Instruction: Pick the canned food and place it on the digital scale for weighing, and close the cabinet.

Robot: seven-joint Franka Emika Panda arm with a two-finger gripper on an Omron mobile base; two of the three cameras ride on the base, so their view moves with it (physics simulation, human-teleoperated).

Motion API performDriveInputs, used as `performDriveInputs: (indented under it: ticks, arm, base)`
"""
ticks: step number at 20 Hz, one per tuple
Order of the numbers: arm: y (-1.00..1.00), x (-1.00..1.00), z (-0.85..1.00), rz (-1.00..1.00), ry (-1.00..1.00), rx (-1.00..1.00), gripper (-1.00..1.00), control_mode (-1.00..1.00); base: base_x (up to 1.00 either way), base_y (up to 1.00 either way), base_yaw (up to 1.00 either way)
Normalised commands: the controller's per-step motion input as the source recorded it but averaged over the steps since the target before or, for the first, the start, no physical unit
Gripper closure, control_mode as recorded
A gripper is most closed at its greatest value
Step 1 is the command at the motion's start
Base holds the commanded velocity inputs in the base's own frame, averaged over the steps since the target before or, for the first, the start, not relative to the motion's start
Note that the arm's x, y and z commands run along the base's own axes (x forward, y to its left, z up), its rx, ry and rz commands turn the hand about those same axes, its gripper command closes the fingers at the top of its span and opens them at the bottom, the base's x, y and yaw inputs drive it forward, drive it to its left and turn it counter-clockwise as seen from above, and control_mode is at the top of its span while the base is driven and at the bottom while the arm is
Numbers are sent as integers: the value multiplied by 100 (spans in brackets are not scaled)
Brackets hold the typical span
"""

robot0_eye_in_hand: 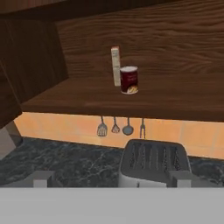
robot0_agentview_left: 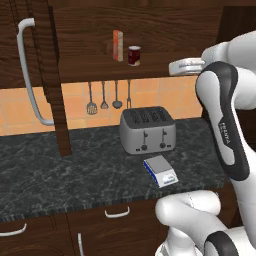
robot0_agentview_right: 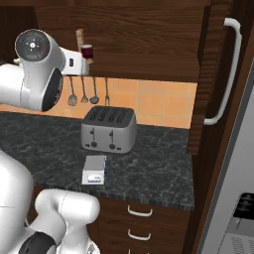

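One claw (robot0_eye_in_hand: 112, 178) open, empty, well short of shelf | can (robot0_eye_in_hand: 129, 80) upright on cabinet (robot0_eye_in_hand: 175, 48) shelf beside box (robot0_eye_in_hand: 115, 65) | step: reach | next: advance, straddle can, close | scale (robot0_agentview_left: 160, 171) on counter by toaster (robot0_agentview_left: 147, 130)

The white jointed arm with dark joint bands (robot0_agentview_left: 225, 125) rises from the lower right of the left base view, bends at a dark-sleeved elbow in the upper right, and reaches leftward. In the right base view its round grey-capped joint fills the upper left. The two-finger pincer (robot0_eye_in_hand: 111, 179) sits at the bottom of the hand view, its small pale grey fingertips (robot0_eye_in_hand: 41, 178) spread wide apart near the lower left and lower right, holding nothing.
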Motion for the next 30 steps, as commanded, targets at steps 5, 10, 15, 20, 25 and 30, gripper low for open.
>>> performDriveInputs:
  ticks: [5,10,15,20,25,30]
  arm:
    - [39,47,15,0,0,-6,-100,-100]
    - [9,80,0,0,2,-2,-100,-100]
    - [0,78,0,-1,1,0,-100,-100]
    - [1,64,0,-1,-3,0,-100,-100]
    - [7,61,-2,0,-1,-1,-100,-100]
    - [13,63,0,0,0,-1,-100,-100]
  base:
    - [0,0,0]
    - [0,0,0]
    - [0,0,0]
    - [0,0,0]
    - [0,0,0]
    - [0,0,0]
